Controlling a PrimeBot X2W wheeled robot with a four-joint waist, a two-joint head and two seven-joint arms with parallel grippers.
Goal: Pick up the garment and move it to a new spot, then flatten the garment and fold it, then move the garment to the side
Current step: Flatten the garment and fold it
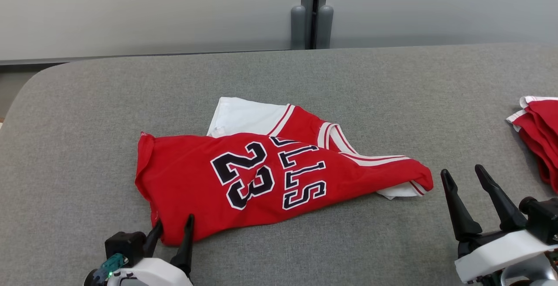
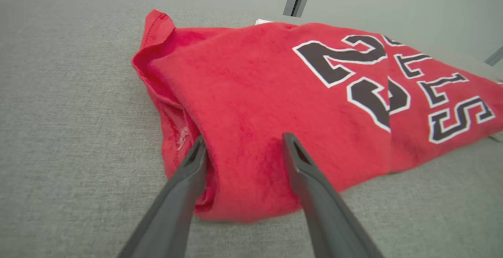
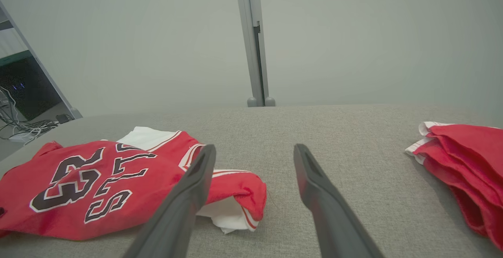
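Note:
The garment (image 1: pixel 270 177) is a red jersey with white trim and black "23" lettering, lying crumpled in the middle of the grey table (image 1: pixel 279 85). My left gripper (image 1: pixel 173 228) is open at the jersey's near-left corner, its two fingers straddling a fold of the red cloth (image 2: pixel 243 159). My right gripper (image 1: pixel 465 176) is open and empty, hovering just right of the jersey's right tip (image 3: pixel 239 195). In the right wrist view the right gripper (image 3: pixel 253 153) points over bare table.
A second pile of red and white cloth (image 1: pixel 538 133) lies at the table's right edge, also in the right wrist view (image 3: pixel 463 163). A grey wall with a vertical post (image 1: pixel 311 11) stands behind the table. The table's left corner is rounded.

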